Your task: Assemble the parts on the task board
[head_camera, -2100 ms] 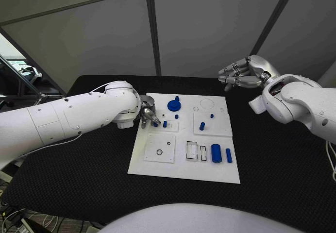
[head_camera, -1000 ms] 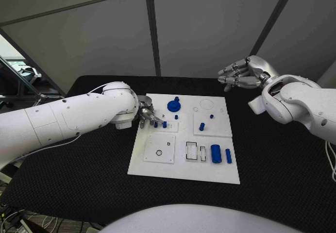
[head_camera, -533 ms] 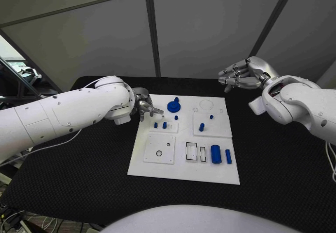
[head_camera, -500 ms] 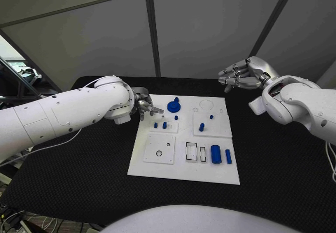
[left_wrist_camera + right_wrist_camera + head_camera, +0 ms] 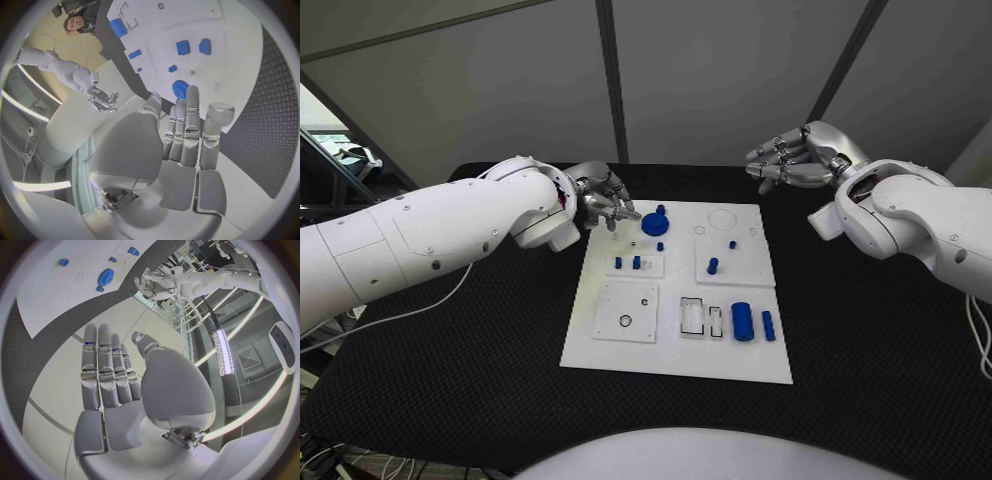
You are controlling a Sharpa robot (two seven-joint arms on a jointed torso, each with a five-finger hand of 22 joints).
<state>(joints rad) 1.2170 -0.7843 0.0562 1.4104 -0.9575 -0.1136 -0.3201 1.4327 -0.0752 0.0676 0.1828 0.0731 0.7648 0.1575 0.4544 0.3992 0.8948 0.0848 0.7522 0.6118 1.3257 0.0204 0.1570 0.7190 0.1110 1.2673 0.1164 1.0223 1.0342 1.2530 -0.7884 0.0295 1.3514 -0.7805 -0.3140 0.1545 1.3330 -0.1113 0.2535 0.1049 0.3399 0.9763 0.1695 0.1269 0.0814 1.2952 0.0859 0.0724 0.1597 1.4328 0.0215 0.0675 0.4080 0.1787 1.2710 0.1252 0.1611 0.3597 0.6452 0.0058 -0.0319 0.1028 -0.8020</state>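
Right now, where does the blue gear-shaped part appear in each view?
Head view: blue gear part at the board's far edge, beside the left robot hand.
Left wrist view, just beyond the fingertips.
Right wrist view.
Shared landmark: white task board.

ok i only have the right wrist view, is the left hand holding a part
observer: no. In the left wrist view the left hand has straight fingers with nothing between them.

operator: what's on the near side of the board, i can't see it

observer: in the head view a thick blue cylinder and a thinner blue rod lie side by side near the right edge of the board.

operator: and near left

observer: a square plate with a small dark ring on it; no blue part there.
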